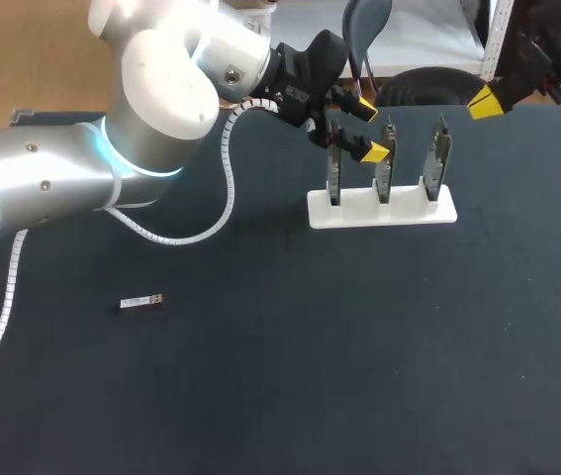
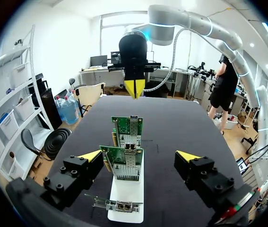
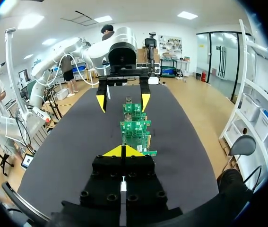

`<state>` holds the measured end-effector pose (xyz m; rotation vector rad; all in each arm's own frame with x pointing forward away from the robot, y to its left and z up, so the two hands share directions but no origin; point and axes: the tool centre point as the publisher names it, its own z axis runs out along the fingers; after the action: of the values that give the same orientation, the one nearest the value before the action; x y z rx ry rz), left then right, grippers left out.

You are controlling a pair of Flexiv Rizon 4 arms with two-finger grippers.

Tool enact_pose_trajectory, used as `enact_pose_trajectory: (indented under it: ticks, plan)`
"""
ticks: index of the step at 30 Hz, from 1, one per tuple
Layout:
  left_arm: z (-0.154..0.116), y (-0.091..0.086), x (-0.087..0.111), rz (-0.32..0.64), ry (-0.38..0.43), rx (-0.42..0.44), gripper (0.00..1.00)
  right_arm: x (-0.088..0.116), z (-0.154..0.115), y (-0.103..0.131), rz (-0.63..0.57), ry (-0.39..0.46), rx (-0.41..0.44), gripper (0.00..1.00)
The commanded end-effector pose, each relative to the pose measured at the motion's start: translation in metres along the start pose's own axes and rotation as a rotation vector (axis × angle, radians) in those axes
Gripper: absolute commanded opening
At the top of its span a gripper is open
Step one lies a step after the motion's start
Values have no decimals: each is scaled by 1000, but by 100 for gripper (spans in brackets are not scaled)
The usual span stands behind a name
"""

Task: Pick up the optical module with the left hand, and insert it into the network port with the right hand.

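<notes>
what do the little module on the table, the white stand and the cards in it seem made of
Optical module: likely metal, silvery shell with a dark end.
White stand: probably plastic, matte and evenly white.
Cards: green circuit board, with shiny metal-looking port cages.

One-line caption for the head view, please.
Left gripper open beside the leftmost card on the white stand, right gripper shut farther right, optical module lying apart on the table.
</notes>
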<state>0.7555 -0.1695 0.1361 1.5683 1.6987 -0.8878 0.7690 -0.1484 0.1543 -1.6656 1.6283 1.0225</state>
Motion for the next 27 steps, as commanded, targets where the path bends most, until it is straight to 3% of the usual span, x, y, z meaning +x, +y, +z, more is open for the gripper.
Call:
enact_pose_trajectory:
  ticks: [1, 2, 27]
  plan:
    - [1, 2, -2, -2, 7, 3, 100, -1, 1, 0, -12, 6, 11, 19]
    - [1, 2, -2, -2, 7, 3, 100, -1, 1, 0, -10, 1, 12, 97]
    - [-2, 4, -4, 6, 3, 3, 100, -1, 1, 0, -10, 1, 12, 100]
